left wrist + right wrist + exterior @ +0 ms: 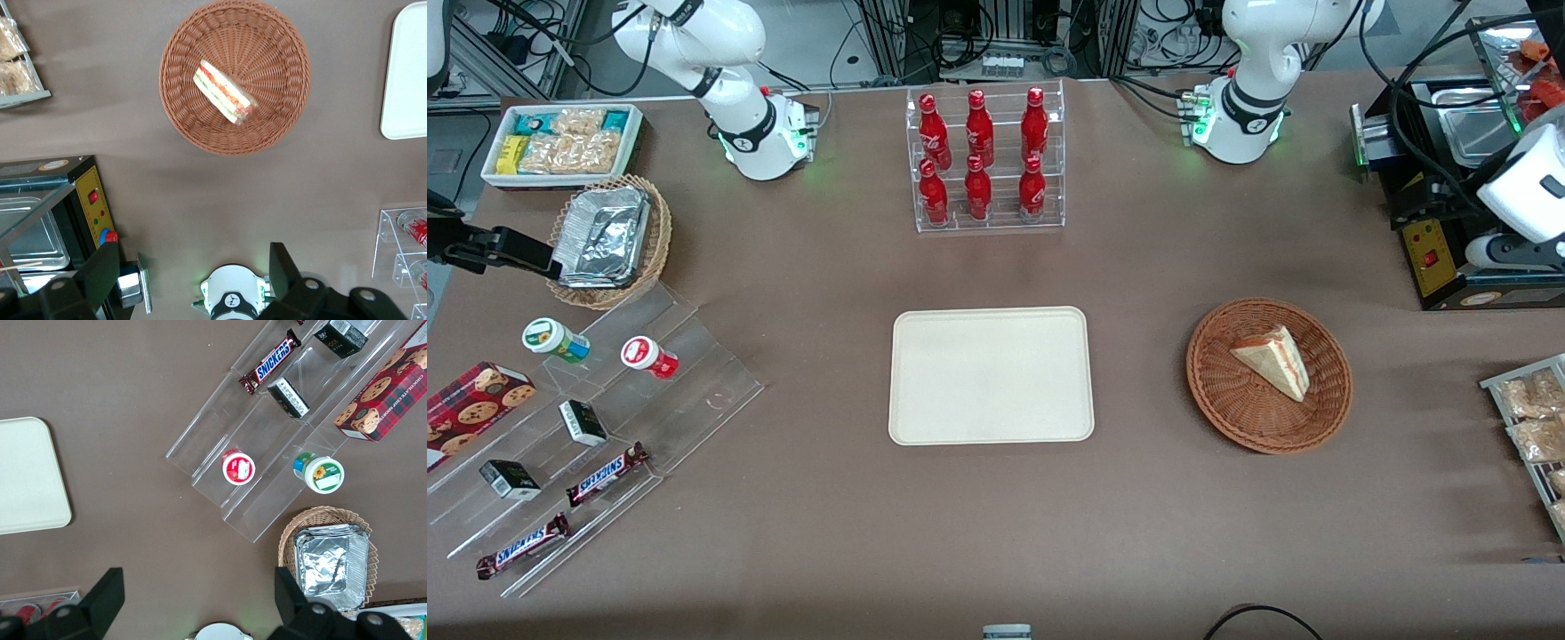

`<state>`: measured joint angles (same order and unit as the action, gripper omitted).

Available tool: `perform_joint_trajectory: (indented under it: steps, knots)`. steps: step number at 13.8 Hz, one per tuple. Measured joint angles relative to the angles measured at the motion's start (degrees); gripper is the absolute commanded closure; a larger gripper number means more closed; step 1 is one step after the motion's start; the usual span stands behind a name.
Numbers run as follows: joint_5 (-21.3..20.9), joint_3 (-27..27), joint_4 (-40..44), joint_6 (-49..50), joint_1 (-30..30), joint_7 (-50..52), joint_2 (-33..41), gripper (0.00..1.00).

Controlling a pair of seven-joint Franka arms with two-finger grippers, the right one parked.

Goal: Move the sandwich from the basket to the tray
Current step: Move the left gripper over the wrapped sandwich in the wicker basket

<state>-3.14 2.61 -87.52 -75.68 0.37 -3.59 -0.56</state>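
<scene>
Wicker basket (pixel 1269 375) holding the sandwich (pixel 1274 360), beside the bare tray (pixel 991 374).
Nearest the front camera, tray and basket sit side by side on the brown surface (pixel 996 524), well apart; the sandwich lies on its side in the basket. Farther off and high above the surface, the end effector (pixel 193 273) hangs with fingers wide apart, holding nothing, apparently poised to descend.

"SNICKERS" on chocolate bars (pixel 607 474), seemingly two.
</scene>
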Motion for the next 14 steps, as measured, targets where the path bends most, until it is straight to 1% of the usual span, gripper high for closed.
perform_joint_trajectory:
  steps: [4, 7, 11, 14]
  knots:
    - [0.0, 0.0, -1.9, -1.9, 0.0, 0.0, 0.8, 0.01]
    - [0.0, 0.0, -6.9, -8.7, 0.0, 3.2, 0.3, 0.01]
    - [0.2, 0.1, -16.8, -22.1, -0.2, 20.1, -1.1, 0.01]
    - [0.6, 0.1, -21.9, -29.7, -0.8, 31.0, -3.2, 0.01]
